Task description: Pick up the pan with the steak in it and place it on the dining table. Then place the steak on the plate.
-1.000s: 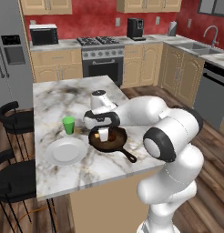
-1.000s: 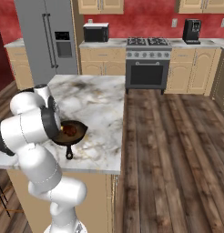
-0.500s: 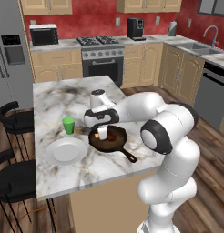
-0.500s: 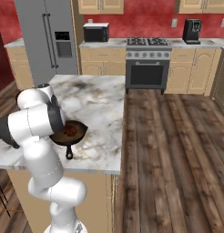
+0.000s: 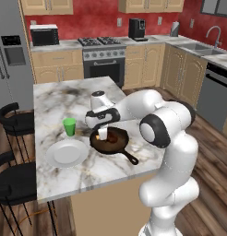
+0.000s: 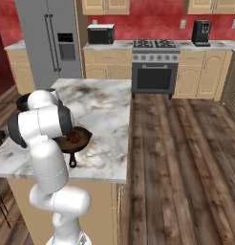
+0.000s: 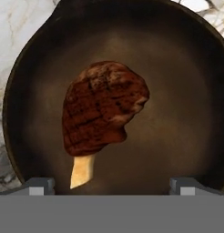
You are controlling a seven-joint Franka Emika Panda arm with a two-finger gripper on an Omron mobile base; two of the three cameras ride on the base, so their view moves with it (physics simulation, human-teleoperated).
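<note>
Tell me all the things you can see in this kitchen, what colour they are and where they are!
pan: one, black, on the dining table, handle toward the near edge
steak: one, reddish-brown with a yellow bit, inside the pan
plate: one, white, on the table left of the pan
cup: one, green, on the table behind the plate
dining table: one, white-grey marble
stools: two, black, at the table's left side
stove: one, steel and black, back wall
microwave: one, back counter
coffee machine: one, black, back counter
fridge: one, grey
gripper: one, open, over the pan
</note>
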